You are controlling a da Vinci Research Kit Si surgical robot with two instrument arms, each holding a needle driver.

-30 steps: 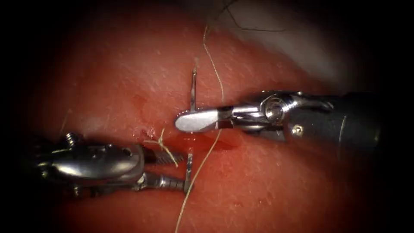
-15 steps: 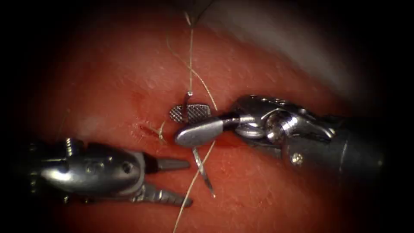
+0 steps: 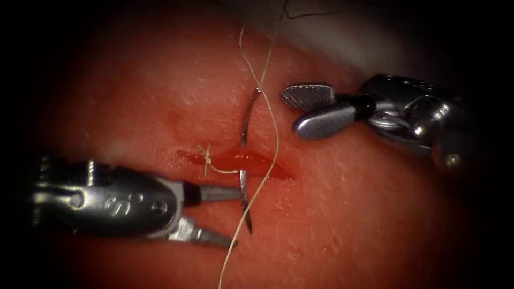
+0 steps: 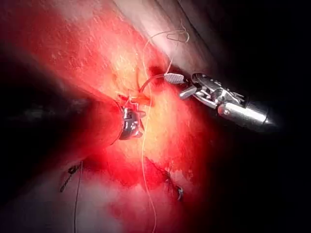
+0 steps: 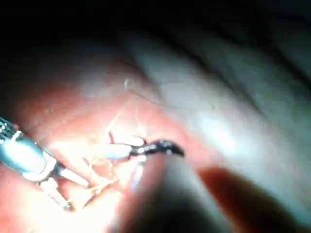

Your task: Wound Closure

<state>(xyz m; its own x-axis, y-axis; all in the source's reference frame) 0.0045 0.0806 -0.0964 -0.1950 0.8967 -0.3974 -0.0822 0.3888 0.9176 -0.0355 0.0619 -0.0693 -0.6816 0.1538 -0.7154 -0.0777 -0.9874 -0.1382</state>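
Observation:
The curved needle (image 3: 244, 120) stands across the cut (image 3: 251, 163). Its middle is buried in the tissue (image 3: 342, 214) and its tip (image 3: 249, 231) sticks out on the near side. Neither tool holds it. My left tool (image 3: 237, 219) comes in from the left with jaws open, and its upper jaw tip rests against the needle's near part. My right tool (image 3: 290, 111) hangs open, with nothing between its jaws, to the right of the needle's thread end. Thread (image 3: 276, 144) runs from that end up and down over the cut. The left wrist view has the left tool (image 4: 131, 121) and the right tool (image 4: 214, 94).
A tied stitch with short cut ends (image 3: 206, 158) sits at the cut's left end. Red fluid fills the cut. Pale tissue edge (image 3: 342, 43) lies at the back right. Older dark stitches (image 4: 172, 187) lie further along the tissue.
The right tool's jaws opened, let go of the needle's upper part and drew back up to the right. The needle stayed in the tissue. The left tool barely moved.

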